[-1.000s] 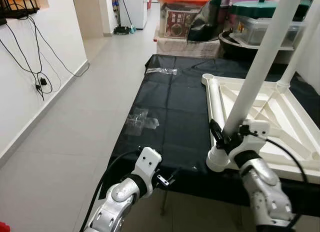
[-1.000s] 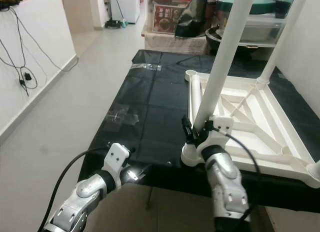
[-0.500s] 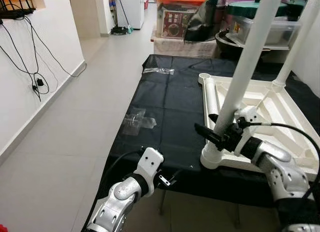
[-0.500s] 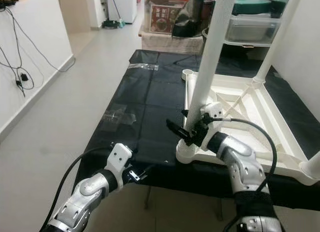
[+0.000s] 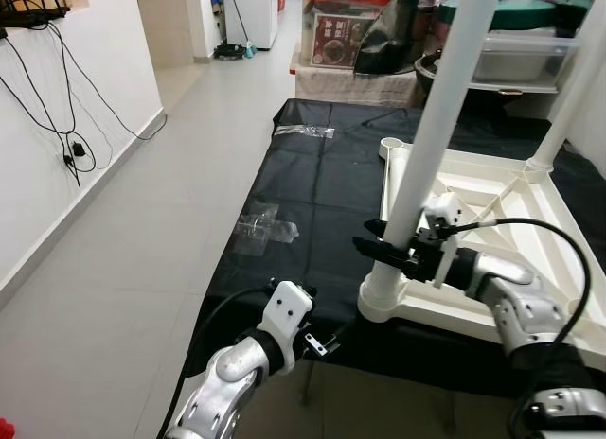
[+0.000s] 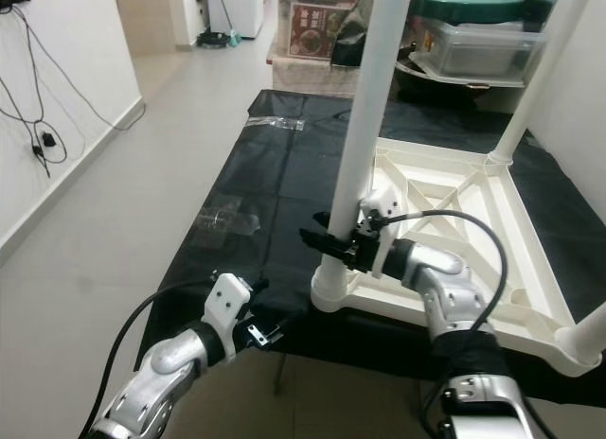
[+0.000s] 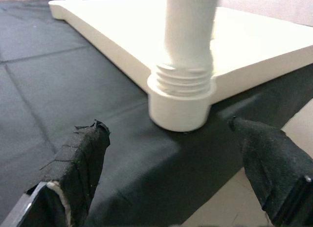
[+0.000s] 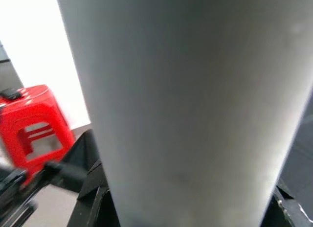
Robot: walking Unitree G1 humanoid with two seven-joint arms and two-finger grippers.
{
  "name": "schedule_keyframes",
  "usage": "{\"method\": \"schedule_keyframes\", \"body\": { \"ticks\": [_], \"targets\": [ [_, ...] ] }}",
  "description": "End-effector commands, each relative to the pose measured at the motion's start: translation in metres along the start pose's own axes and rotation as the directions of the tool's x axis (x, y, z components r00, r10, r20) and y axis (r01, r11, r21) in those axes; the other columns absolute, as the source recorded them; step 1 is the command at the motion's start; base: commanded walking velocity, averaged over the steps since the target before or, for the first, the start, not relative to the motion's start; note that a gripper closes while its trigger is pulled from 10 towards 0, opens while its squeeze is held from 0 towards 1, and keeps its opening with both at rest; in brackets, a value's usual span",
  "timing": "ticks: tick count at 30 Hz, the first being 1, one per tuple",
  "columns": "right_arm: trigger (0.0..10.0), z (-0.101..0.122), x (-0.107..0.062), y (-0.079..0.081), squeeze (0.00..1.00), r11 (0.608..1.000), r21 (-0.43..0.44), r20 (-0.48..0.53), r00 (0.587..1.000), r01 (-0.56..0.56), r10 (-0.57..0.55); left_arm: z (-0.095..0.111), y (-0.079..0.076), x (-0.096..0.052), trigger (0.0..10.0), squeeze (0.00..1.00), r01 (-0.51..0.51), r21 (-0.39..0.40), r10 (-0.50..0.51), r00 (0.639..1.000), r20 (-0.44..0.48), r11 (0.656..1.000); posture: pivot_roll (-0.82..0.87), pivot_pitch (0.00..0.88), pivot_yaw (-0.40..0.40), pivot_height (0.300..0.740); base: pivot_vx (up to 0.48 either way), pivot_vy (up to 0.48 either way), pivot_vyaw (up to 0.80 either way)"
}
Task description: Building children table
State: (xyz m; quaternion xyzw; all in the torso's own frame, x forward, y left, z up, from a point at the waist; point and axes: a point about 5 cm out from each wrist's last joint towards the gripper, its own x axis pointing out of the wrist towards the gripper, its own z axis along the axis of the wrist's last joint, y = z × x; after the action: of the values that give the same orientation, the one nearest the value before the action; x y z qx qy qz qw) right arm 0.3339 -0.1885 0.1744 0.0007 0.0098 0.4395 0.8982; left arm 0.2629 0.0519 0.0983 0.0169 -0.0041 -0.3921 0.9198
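Note:
A white children's table top (image 5: 516, 207) lies upside down on a black sheet (image 5: 322, 202). A white table leg (image 5: 437, 108) stands in its near left corner socket (image 5: 382, 302), with threads showing above the socket (image 7: 183, 85). My right gripper (image 5: 376, 243) reaches in from the right, shut on the table leg low down, and the leg (image 8: 186, 104) looms close in the right wrist view. My left gripper (image 5: 317, 342) hangs open at the sheet's front edge, short of the socket, its fingers (image 7: 80, 153) wide apart and holding nothing. Other legs stand at the far right corner (image 5: 568, 89) and near right corner (image 6: 582, 340).
Crumpled clear plastic wrap (image 5: 265, 226) lies on the sheet left of the table top, with more wrap (image 5: 305, 131) further back. Storage boxes (image 5: 350, 32) crowd the far end. Tiled floor (image 5: 142, 250) and a wall with cables (image 5: 66, 146) run along the left. A red stool (image 8: 34, 119) stands nearby.
My right forearm has swung from the near side of the leg round to its right, still holding the leg low down. The left gripper has barely moved. The camera has shifted slightly.

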Motion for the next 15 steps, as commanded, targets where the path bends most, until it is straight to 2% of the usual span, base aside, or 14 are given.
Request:
{"method": "schedule_keyframes", "body": {
  "ticks": [1,3,4,6,7,9,10,11,14,15],
  "targets": [
    [0.0,-0.014,0.0,0.0,0.0,0.995,0.027,-0.012,0.996,0.091,-0.091,0.004,-0.003,-0.005,10.0,0.0,0.015,0.003,-0.015,1.0,0.026,1.0,0.17,0.0,-0.067,0.74,0.0,0.0,0.0],
    [0.0,-0.014,-0.004,-0.001,0.0,0.969,0.047,0.038,0.969,0.243,-0.245,0.012,-0.004,-0.011,10.0,0.0,0.016,-0.001,-0.016,0.999,0.04,1.0,0.16,0.0,-0.062,0.74,0.0,0.0,0.0],
    [0.0,-0.014,-0.004,-0.001,0.0,0.969,0.047,0.038,0.969,0.243,-0.245,0.012,-0.004,-0.011,10.0,0.0,0.016,-0.001,-0.016,0.999,0.04,1.0,0.16,0.0,-0.062,0.74,0.0,0.0,0.0],
    [0.0,-0.018,-0.011,-0.003,0.0,0.91,0.07,0.053,0.909,0.41,-0.413,0.023,-0.006,-0.017,10.0,0.0,0.017,0.012,-0.018,0.998,0.058,1.0,0.16,0.0,-0.054,0.74,0.0,0.0,0.0],
    [0.0,-0.018,-0.011,-0.003,0.0,0.91,0.07,0.053,0.909,0.41,-0.413,0.023,-0.006,-0.017,10.0,0.0,0.017,0.012,-0.018,0.998,0.058,1.0,0.16,0.0,-0.054,0.74,0.0,0.0,0.0],
    [0.0,-0.023,-0.015,0.001,0.0,0.825,0.085,0.047,0.825,0.559,-0.564,0.033,-0.007,-0.023,10.0,0.0,-0.006,-0.008,0.007,0.998,0.069,1.0,0.15,0.0,-0.046,0.74,0.0,0.0,0.0],
    [0.0,-0.023,-0.015,0.001,0.0,0.825,0.085,0.047,0.825,0.559,-0.564,0.033,-0.007,-0.023,10.0,0.0,-0.006,-0.008,0.007,0.998,0.069,1.0,0.15,0.0,-0.046,0.74,0.0,0.0,0.0],
    [0.0,-0.027,-0.018,0.003,0.0,0.759,0.084,0.035,0.759,0.646,-0.65,0.035,-0.008,-0.026,10.0,0.0,-0.02,-0.009,0.02,0.998,0.068,1.0,0.15,0.0,-0.033,0.74,0.0,0.0,0.0],
    [0.0,-0.027,-0.018,0.003,0.0,0.759,0.084,0.035,0.759,0.646,-0.65,0.035,-0.008,-0.026,10.0,0.0,-0.02,-0.009,0.02,0.998,0.068,1.0,0.15,0.0,-0.033,0.74,0.0,0.0,0.0],
    [0.0,-0.031,-0.021,0.006,0.0,0.688,0.103,0.03,0.689,0.718,-0.724,0.038,-0.009,-0.029,10.0,0.0,-0.031,-0.012,0.032,0.997,0.07,0.999,0.15,0.0,-0.033,0.74,0.0,0.0,0.0]
  ]
}}
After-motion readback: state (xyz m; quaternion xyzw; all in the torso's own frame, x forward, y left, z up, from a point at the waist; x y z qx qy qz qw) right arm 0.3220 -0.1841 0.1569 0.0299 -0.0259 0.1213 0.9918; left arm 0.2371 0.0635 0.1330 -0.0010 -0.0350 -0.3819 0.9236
